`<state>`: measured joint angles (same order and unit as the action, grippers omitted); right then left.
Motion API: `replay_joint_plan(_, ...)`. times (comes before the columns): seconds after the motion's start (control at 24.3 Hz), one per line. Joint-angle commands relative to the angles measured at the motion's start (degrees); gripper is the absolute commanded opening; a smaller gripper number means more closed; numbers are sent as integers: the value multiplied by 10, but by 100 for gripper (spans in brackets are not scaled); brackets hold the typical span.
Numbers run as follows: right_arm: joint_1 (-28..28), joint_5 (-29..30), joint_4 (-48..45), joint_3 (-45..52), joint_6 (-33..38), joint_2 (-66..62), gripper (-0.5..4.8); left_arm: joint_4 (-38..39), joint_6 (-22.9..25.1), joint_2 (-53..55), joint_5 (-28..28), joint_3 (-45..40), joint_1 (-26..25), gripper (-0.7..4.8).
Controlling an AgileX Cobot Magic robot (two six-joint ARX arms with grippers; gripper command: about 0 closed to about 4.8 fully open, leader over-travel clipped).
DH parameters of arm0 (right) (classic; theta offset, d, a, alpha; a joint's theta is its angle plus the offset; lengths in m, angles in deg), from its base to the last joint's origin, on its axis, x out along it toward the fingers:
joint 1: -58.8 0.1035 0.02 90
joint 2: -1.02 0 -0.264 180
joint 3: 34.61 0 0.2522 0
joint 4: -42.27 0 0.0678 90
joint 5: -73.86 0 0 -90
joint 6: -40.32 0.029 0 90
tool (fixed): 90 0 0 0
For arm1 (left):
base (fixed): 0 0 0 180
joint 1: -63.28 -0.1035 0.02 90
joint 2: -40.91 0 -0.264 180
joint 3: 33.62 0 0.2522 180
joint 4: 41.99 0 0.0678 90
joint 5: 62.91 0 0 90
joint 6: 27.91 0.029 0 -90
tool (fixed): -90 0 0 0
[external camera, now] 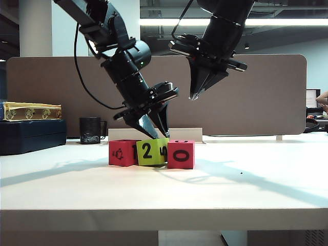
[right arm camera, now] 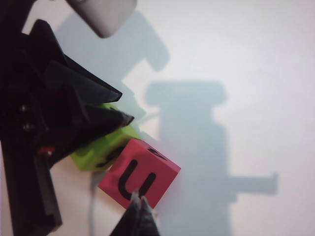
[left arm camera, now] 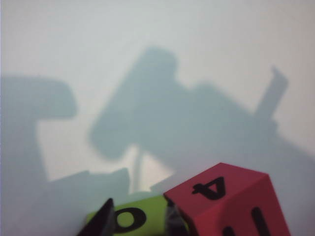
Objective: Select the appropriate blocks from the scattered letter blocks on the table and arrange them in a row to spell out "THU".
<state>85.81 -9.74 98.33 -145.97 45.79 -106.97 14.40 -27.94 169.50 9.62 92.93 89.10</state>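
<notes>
On the table point(external camera: 246, 189), your three letter blocks point(external camera: 151, 152) sat touching in a row, lime green between two reds. Your left gripper point(external camera: 152, 129) straddled the green one, jaws slightly apart. Your right gripper point(external camera: 193, 96) hung above, pinched together.

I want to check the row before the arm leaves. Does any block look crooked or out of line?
Yes. The lime green block, middle of the row on the table, sits tilted, one edge raised against the right red block. The left gripper straddles it, jaws slightly apart. The left red block sits flat. The right gripper hangs shut above.
</notes>
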Motion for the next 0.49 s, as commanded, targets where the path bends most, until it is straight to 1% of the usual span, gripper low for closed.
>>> replay_joint_plan(0.04,2,-4,-5,-2,-1,4,-5,17,6,-1,18,36,-7,127)
replay_joint_plan(0.21,2,-14,-5,-1,3,4,-5,37,15,-1,23,74,-15,129)
replay_joint_plan(0.29,2,-38,-4,0,5,-2,-5,59,20,-1,48,94,-26,128)
replay_joint_plan(0.33,1,-39,-1,0,6,-8,-5,73,23,-1,68,99,-38,117)
replay_joint_plan(0.41,0,-40,4,0,6,-19,-5,89,26,-1,79,99,-52,115)
replay_joint_plan(0.45,-2,-39,9,0,6,-26,-5,103,26,-1,84,99,-62,102)
replay_joint_plan(0.49,-2,-39,13,0,6,-31,-5,116,26,-1,89,99,-69,74)
